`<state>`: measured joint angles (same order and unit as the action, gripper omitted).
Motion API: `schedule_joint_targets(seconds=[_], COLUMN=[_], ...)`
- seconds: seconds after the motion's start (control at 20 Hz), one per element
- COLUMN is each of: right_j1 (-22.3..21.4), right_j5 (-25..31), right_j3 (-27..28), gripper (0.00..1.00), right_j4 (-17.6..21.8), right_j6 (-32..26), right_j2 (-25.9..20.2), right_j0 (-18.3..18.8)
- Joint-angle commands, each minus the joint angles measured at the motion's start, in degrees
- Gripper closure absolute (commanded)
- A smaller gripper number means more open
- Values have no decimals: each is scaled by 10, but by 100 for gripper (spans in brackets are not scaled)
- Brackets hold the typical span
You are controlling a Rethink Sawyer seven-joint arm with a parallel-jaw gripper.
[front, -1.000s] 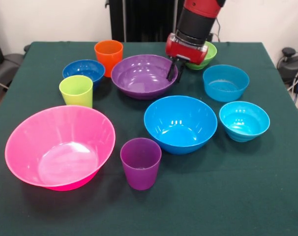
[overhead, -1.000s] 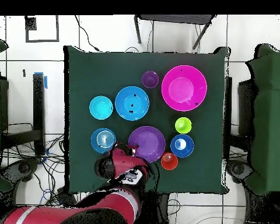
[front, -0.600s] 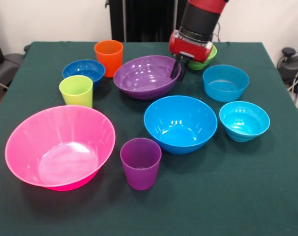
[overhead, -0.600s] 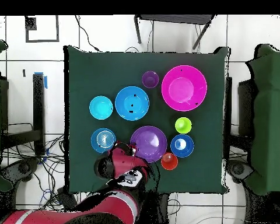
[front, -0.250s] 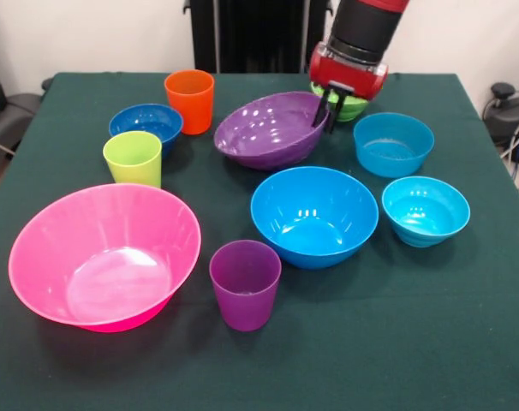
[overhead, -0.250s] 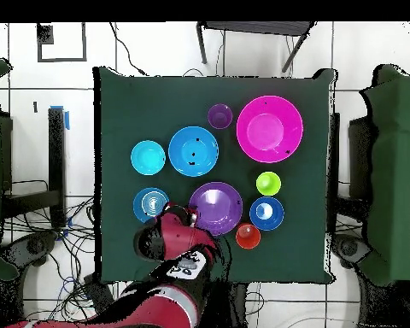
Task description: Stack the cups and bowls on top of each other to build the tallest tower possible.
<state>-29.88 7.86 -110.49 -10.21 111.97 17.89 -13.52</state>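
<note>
My gripper is shut on the right rim of the purple bowl, which hangs tilted above the table, its left side lower. From overhead the purple bowl lies just beyond my gripper. In front of it sits the blue bowl. Two turquoise bowls stand at the right. Mostly hidden behind my gripper is the lime green bowl. The dark blue bowl, orange cup and lime green cup stand at the left. The pink bowl and purple cup are nearest.
The green cloth table ends close behind the lime green bowl. Chairs stand beyond the table's sides in the overhead view.
My gripper has risen and shifted right with the purple bowl's rim in it. The bowl has lifted off the table and tilted more steeply.
</note>
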Motion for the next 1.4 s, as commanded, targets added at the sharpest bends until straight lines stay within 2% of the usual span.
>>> schedule_joint_targets(seconds=[0.05, 0.2, 0.3, 0.5, 0.8, 0.95, 1.4], right_j1=[-69, -70, -60, -46, -16, -4, 22], right_j5=[212, 272, 290, 311, 306, 270, 248], right_j3=[86, 133, 162, 207, 265, 266, 299], gripper=[100, 100, 100, 100, 100, 100, 100], right_j4=[-25, -19, -16, -13, -2, 3, 7], right_j6=[91, 99, 110, 108, 89, 70, 15], right_j2=[-9, 9, 24, 22, 15, -3, -68], right_j0=[-24, -38, -50, -47, -39, -26, 26])
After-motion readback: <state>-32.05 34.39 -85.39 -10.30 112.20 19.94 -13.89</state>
